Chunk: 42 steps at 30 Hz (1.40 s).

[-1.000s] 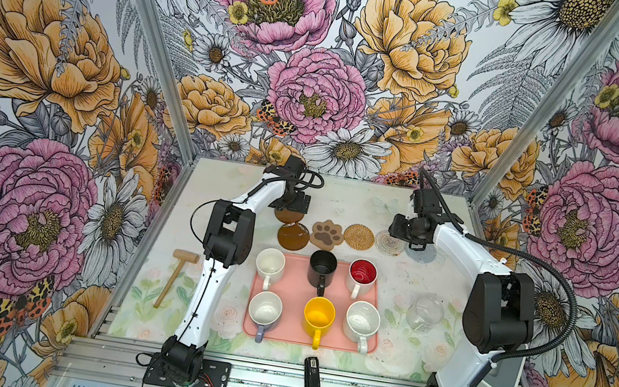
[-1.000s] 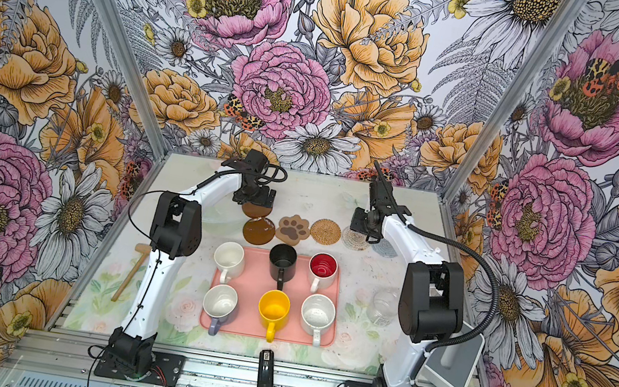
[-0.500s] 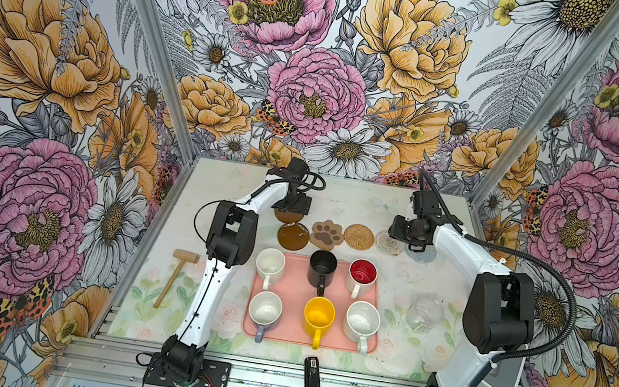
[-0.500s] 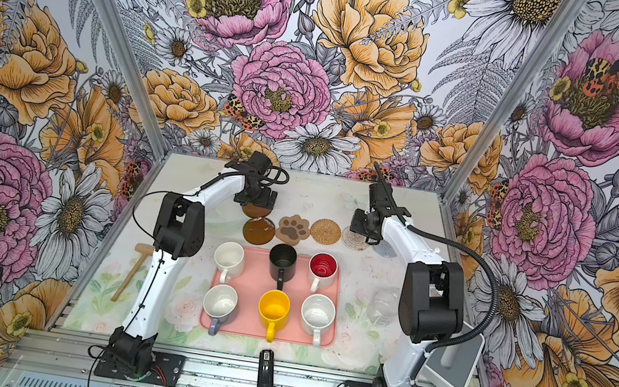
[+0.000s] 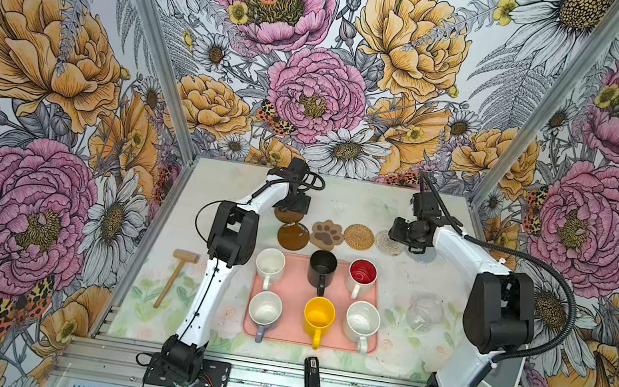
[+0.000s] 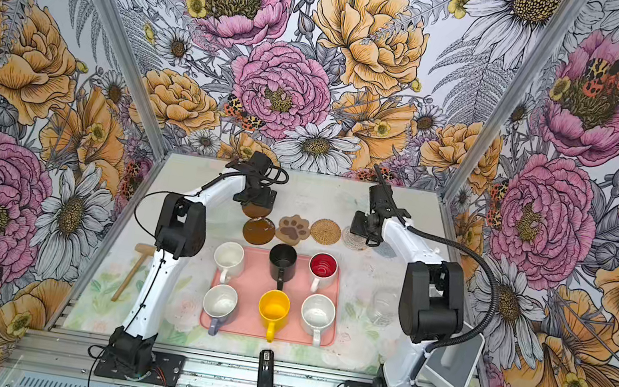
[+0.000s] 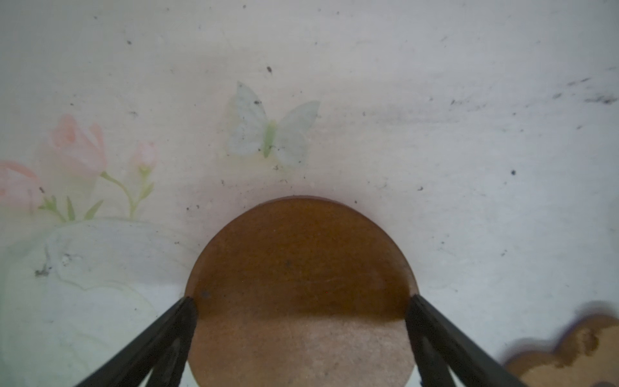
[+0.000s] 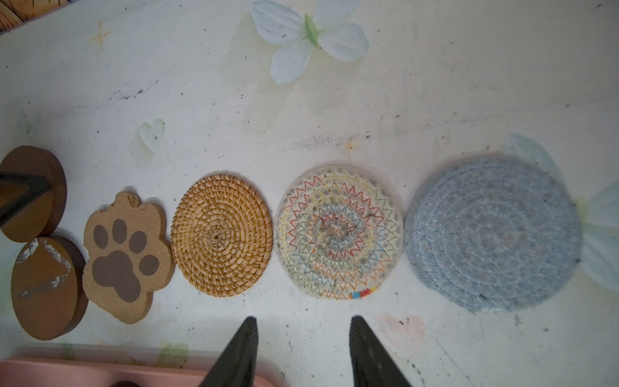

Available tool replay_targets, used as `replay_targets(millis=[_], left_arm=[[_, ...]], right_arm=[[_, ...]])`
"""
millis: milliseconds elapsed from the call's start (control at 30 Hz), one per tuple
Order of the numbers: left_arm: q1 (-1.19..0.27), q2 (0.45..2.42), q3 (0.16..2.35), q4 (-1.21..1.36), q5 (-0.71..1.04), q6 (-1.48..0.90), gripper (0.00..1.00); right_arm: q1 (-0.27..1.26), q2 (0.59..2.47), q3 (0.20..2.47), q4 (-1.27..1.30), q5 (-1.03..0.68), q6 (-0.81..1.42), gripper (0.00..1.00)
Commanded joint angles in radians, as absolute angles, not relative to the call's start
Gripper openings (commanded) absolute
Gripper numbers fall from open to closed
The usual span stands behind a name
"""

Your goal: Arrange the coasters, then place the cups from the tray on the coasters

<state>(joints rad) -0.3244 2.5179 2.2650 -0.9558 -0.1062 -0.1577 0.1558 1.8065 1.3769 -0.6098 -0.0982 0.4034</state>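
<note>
Beyond the tray [image 5: 295, 285], far brown disc [image 7: 301, 254] mostly hidden under left pincer [image 7: 301, 298], jaws wide apart astride it, tips at its rim; blue mat [image 5: 425, 256] half covered by right arm [image 5: 459, 247]. Right pincer [image 8: 303, 321] jaws apart, empty, over table [image 8: 435, 100] between tray and zigzag mat [image 8: 338, 234]. Six cups [image 5: 318, 316] on tray; glass jar [image 5: 425, 312] right of it, faint.

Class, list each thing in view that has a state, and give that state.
left gripper: open, straddling brown disc coaster
right gripper: open, empty
cups: all six upright on tray
woven coasters: flat on table, bare
paw coaster: flat, bare
</note>
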Motion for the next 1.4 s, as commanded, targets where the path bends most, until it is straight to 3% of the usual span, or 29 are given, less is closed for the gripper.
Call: replay_targets(millis=[0,833,1367], left_arm=[[-0.342,2.541,2.306,-0.979,-0.13,-0.172,0.99],[-0.358,2.582,2.313,-0.989,-0.234,-0.168,0.99],[-0.286,2.535,2.15,-0.987,-0.216,-0.21,0.94]], right_arm=[[0.147,1.773,1.368,-0.593,-0.091,0.411,0.47],[0.141,1.773,1.355,-0.583,-0.098,0.417,0.47],[0.139,1.772,1.352,-0.583,-0.101,0.423,0.46]])
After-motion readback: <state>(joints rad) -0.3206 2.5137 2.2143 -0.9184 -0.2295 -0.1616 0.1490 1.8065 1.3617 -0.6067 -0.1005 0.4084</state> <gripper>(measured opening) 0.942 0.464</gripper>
